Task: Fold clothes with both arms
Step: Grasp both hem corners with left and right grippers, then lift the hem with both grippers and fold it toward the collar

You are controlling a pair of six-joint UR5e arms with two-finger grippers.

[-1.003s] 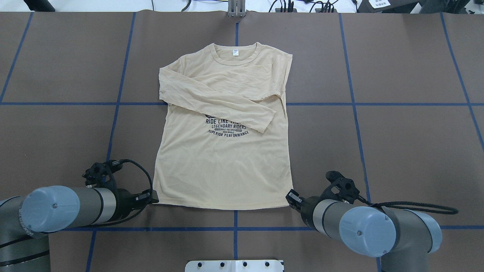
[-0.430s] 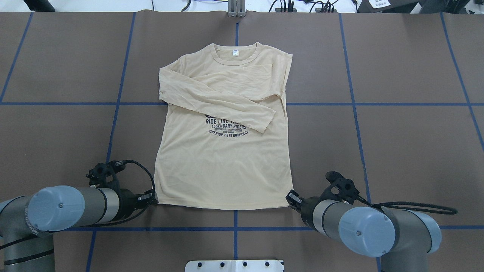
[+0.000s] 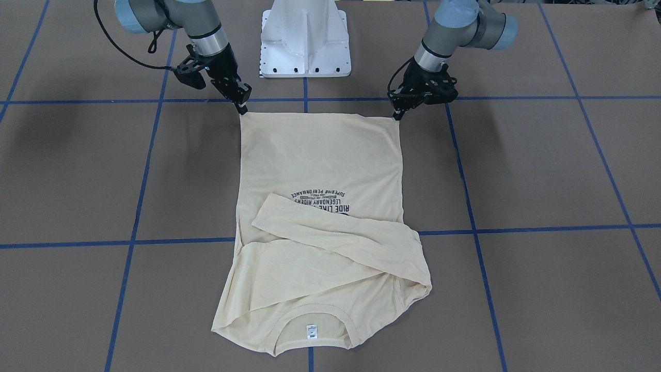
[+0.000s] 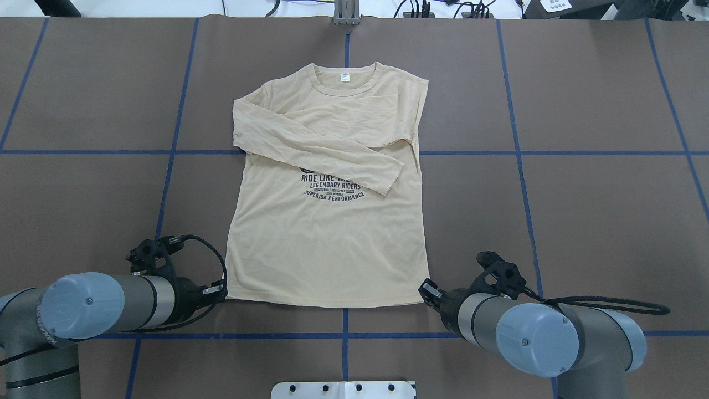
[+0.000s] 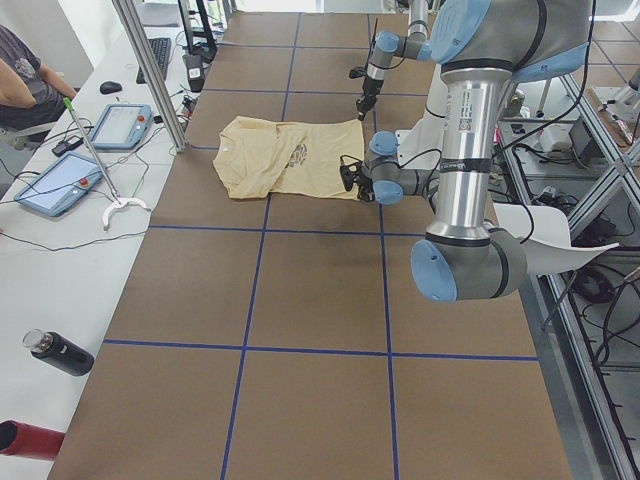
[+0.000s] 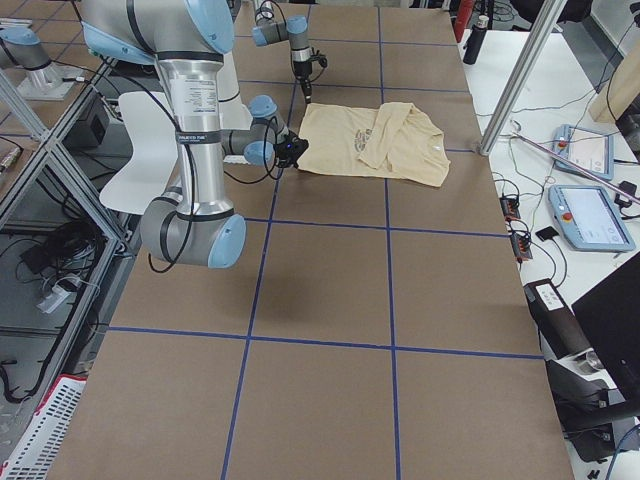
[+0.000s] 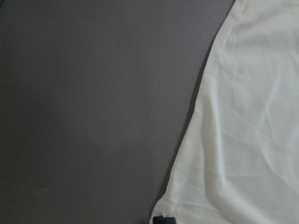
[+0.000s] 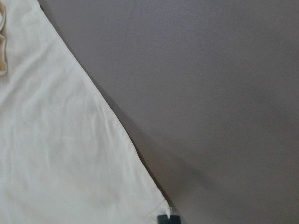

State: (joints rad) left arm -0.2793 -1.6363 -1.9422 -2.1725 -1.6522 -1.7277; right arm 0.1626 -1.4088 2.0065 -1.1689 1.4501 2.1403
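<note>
The pale cream-yellow shirt [image 4: 327, 244] lies flat on the brown table, collar at the far side, both sleeves folded across the chest over the navy print. My left gripper [image 4: 221, 291] is pinched shut on the near left hem corner, also in the front view [image 3: 396, 115]. My right gripper [image 4: 425, 292] is pinched shut on the near right hem corner, also in the front view [image 3: 242, 109]. In the left wrist view [image 7: 163, 219] and the right wrist view [image 8: 168, 218] a dark fingertip sits right at each hem corner. The hem lies low on the table.
The white pedestal base [image 3: 305, 39] stands just behind the hem, between the arms. Blue tape lines [image 4: 520, 152] grid the table. A metal post [image 4: 347, 14] stands at the far edge. Tablets [image 5: 122, 125] and a person are on a side desk beyond it.
My left gripper has closed on the left hem corner, and the corner has stayed in place. The right arm and the rest of the shirt have not moved.
</note>
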